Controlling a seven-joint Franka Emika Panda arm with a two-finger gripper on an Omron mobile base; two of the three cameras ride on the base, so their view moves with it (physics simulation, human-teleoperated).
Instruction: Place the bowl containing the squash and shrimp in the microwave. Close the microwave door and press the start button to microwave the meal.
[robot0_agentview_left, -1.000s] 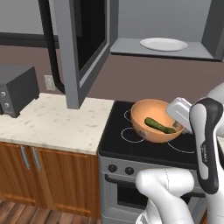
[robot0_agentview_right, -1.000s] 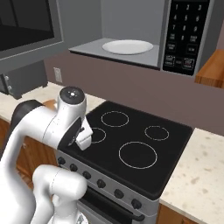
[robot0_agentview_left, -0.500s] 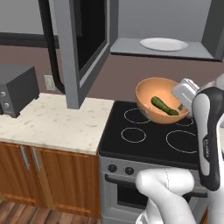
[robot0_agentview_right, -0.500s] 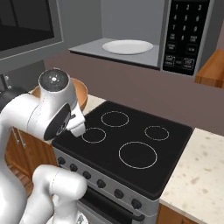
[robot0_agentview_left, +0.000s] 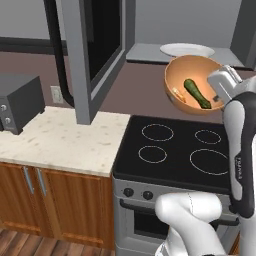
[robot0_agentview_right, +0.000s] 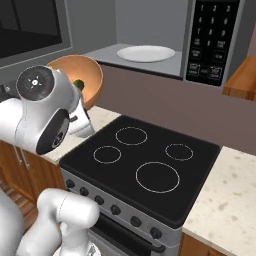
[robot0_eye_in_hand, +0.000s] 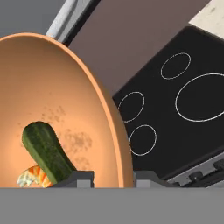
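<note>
While the gripper pinches the bowl by its rim above the stove, squash and shrimp lie inside.

Tilted bowl, microwave door open

No text can be read with certainty. The microwave's keypad panel, well beyond the jaws, bears white button markings too small to make out. Faint vertical lettering on the arm's dark forearm stays illegible.
</note>
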